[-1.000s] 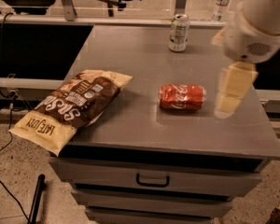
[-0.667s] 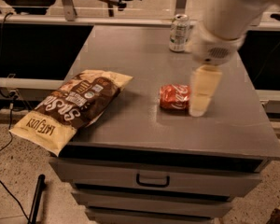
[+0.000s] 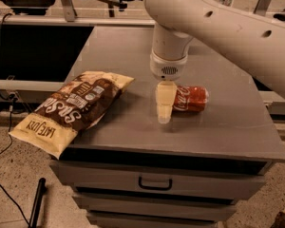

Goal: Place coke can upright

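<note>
Grey drawer cabinet lies under the gripper, which hangs pointing down from the white arm above it. Chip bag lies flat, well to its view-left. Coke can lies on its side just view-right, its end hidden behind the gripper. Cannot tell the gripper's opening or any hold.

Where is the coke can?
In camera view, the coke can lies on its side on the cabinet top, right of the chip bag, the end effector between them.
</note>
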You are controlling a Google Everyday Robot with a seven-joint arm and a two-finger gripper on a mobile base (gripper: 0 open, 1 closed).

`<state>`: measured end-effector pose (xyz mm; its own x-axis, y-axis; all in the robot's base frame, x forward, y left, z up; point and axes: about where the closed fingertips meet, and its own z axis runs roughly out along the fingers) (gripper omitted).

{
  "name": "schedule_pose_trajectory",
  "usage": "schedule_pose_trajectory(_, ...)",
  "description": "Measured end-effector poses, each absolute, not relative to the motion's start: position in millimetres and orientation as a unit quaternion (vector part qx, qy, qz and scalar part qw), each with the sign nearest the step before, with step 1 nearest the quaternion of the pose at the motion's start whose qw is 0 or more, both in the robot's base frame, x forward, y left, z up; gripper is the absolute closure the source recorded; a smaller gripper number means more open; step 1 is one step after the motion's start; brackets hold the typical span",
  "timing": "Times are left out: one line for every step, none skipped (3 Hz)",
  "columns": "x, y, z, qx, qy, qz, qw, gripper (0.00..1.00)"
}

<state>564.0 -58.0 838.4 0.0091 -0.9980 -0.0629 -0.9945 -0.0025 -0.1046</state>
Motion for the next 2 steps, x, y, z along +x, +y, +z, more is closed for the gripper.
schedule_pose_trajectory(561.8,-64.3,840.5,-0.703,0.708,-0.015,0.064,0.0)
schedule_pose_trajectory(555.7,-75.9,843.6,-0.702,0.708,-0.02,0.068,0.0)
